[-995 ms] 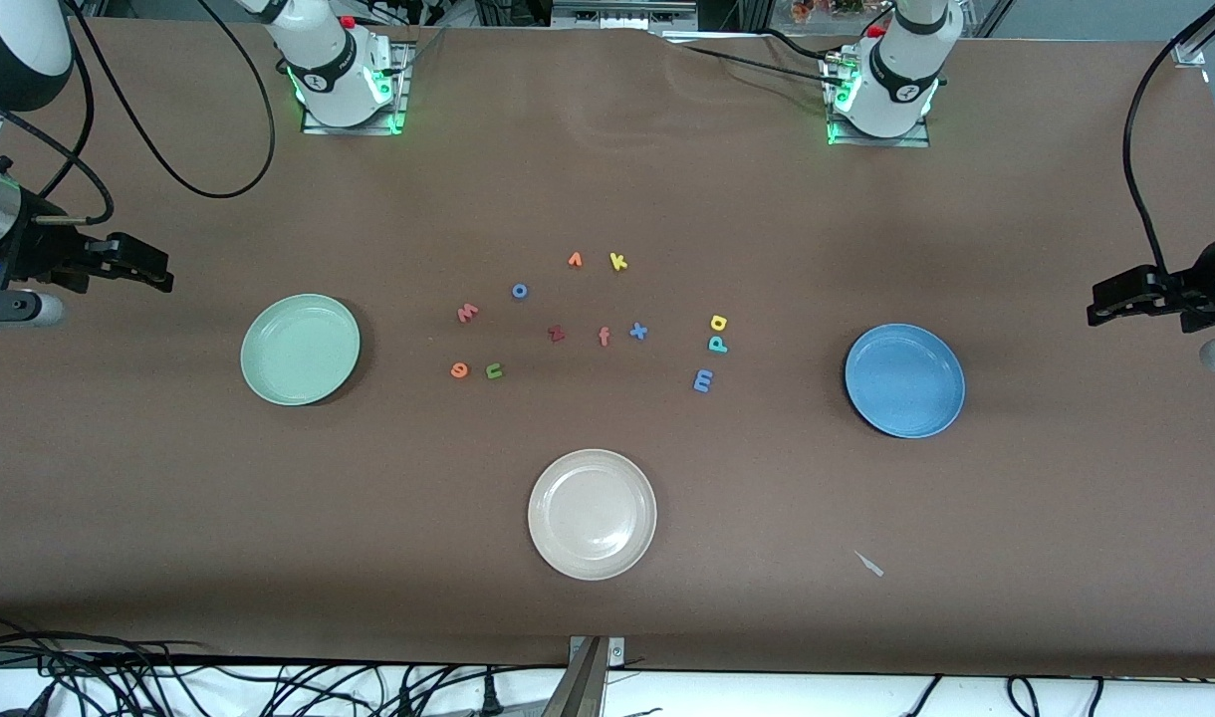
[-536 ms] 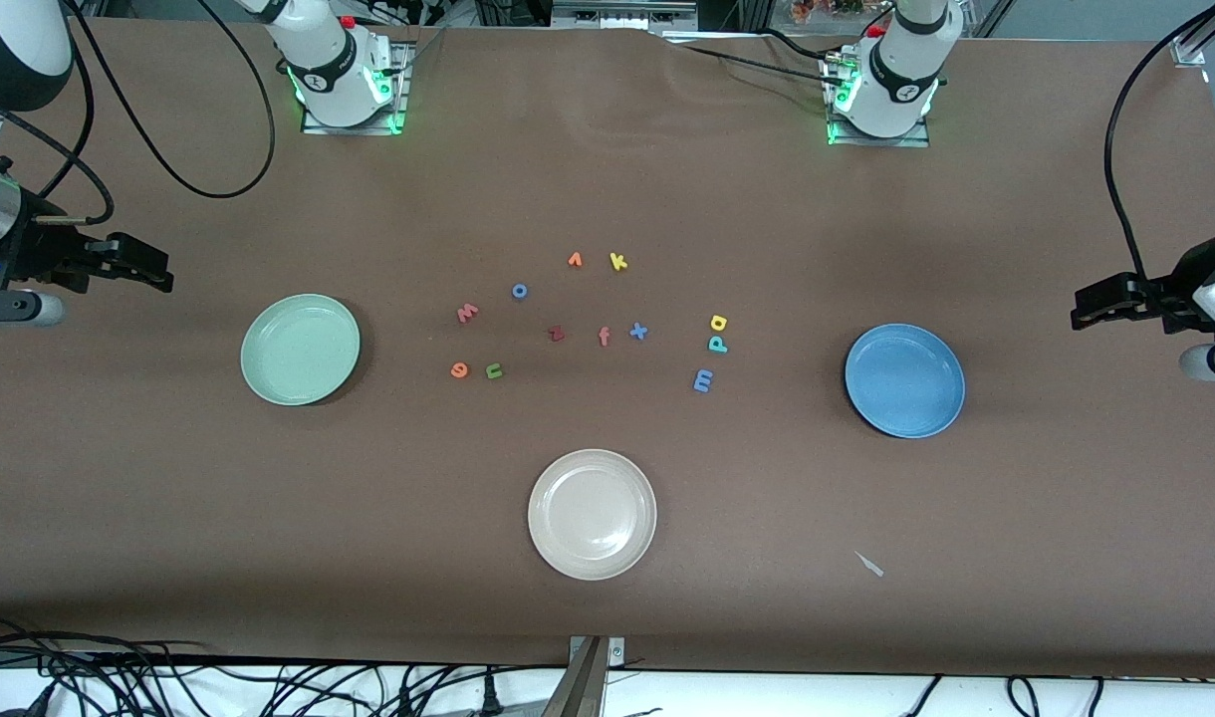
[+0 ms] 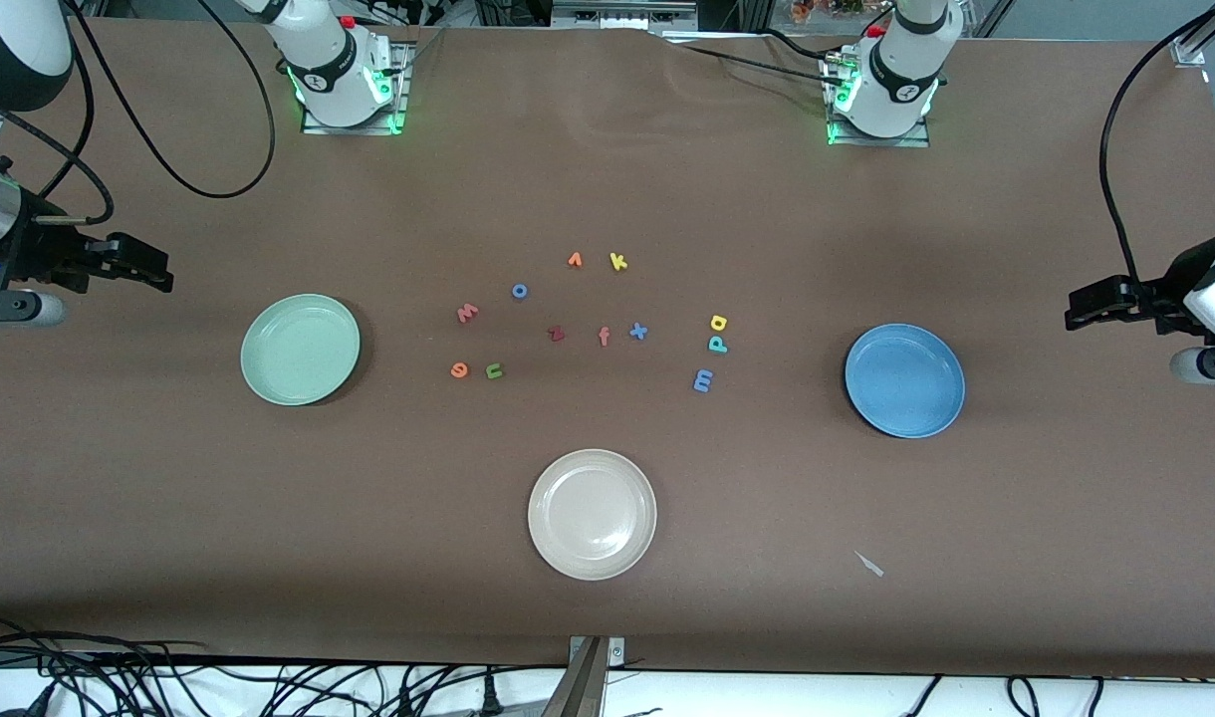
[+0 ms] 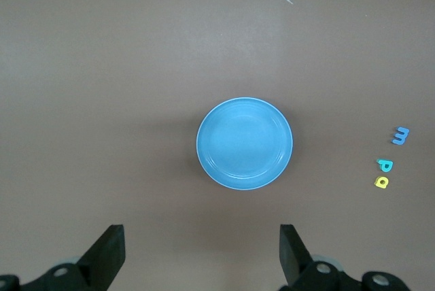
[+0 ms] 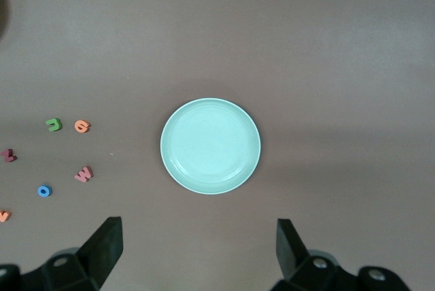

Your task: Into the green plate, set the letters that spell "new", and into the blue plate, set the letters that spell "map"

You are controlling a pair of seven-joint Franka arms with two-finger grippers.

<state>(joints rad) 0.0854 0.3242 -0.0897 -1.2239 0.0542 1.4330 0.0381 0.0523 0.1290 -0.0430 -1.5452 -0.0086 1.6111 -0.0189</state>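
Both plates bare, six wanted letters loose mid-table: n (image 3: pixel 494 371), e (image 3: pixel 458 370), w (image 3: pixel 467 313) at green plate's (image 3: pixel 259 383) three o'clock; m (image 3: pixel 703 379), a (image 3: pixel 718 323), p (image 3: pixel 717 344) at blue plate's (image 3: pixel 871 418) nine. Left gripper (image 3: pixel 1093 307) and right gripper (image 3: pixel 139 269) wide open, empty, at table ends. Risk: grabbing lookalike z (image 3: pixel 556 334), f (image 3: pixel 604 337), x (image 3: pixel 638 331), or k (image 3: pixel 618 262).

The table (image 3: pixel 667 179) wears a matt brown cloth-like cover, faintly rippled near its top edge. The green plate (image 3: pixel 300 349), blue plate (image 3: pixel 904 379) and cream plate (image 3: pixel 592 514) look like smooth, slightly glossy plastic. The small letters (image 3: pixel 703 379) look like matt foam.
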